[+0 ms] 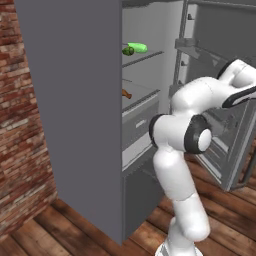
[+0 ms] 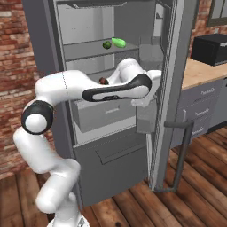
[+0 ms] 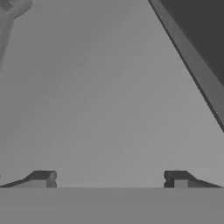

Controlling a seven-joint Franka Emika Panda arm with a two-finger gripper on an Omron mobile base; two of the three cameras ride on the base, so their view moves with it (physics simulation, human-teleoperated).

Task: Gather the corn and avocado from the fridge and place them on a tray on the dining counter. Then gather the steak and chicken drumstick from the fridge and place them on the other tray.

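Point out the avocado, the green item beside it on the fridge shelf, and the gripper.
avocado [image 2: 107, 45]: right base view, middle of its dark round body.
green item [image 2: 118, 42]: right base view, middle of its long body.
gripper [image 3: 109, 179]: hand view, midway between the open fingertips.

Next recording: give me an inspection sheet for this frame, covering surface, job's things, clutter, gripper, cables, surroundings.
Surface: fridge stands with its door open; grey shelves and drawers inside.
Job's things: green corn and dark avocado lie side by side on the upper shelf; a brown item lies on the shelf below, too small to identify.
Clutter: nothing seen.
Gripper: gripper open, nothing between the fingertips, facing a plain grey surface.
Cables: nothing seen.
Surroundings: brick wall, wooden floor, counter with microwave.
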